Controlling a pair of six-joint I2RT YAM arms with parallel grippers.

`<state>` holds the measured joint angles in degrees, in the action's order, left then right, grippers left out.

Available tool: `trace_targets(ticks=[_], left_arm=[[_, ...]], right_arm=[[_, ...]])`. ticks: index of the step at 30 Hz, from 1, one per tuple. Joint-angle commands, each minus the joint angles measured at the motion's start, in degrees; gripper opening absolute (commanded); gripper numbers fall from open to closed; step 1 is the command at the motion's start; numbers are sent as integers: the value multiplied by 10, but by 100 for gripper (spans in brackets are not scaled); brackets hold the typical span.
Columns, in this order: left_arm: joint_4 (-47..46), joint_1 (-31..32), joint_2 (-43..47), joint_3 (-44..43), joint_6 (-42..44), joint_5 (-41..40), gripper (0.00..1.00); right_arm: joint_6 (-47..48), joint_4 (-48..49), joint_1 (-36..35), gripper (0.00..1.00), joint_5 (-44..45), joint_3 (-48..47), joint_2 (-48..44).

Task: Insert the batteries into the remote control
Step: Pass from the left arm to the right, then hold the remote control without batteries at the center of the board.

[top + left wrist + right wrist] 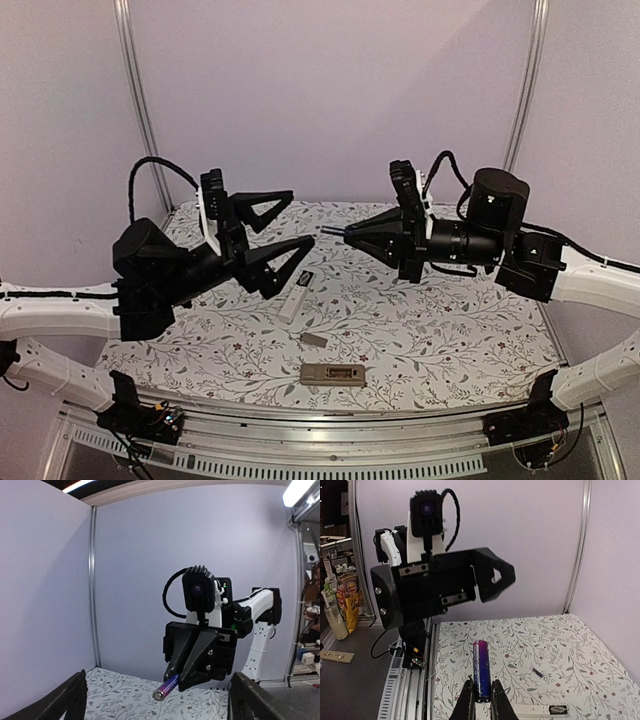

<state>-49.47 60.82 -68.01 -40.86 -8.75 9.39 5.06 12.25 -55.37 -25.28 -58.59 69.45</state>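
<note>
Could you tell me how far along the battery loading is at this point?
Done: little shows yet; neither the white remote nor the tan remote on the table visibly looks loaded. In hand: the right gripper is shut on one battery, held in the air, facing the open, empty left gripper. Left: bringing that battery down and seating it, then any others.

the battery (481, 672) wears a glossy purple-blue wrap with a metallic sheen, and its end is bare metal. the right gripper (481, 701) and left gripper (298, 222) are matt black plastic. the table (440, 330) has a matt cover that looks like printed cloth. the remote (333, 375) is dull plastic. the rail (330, 425) is brushed metal. the walls (330, 90) are smooth and matt.
</note>
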Motion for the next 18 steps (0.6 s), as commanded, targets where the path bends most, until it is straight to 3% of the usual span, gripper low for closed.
trace_targets(ticks=[1,4,9,14,18], left_arm=[[255,34,87,-7,212,-101,97],[433,72,70,-18,290,-171,95],[629,87,-55,-50,299,-188,86],[658,86,-146,-50,316,-144,78],[651,79,-177,-35,338,-100,78]], right_arm=[[-9,-210,22,0,23,2,0],[-24,-288,22,0,25,20,32],[-72,-318,22,0,5,43,95],[-122,-300,22,0,-25,66,138],[-146,-277,20,0,-46,87,175]])
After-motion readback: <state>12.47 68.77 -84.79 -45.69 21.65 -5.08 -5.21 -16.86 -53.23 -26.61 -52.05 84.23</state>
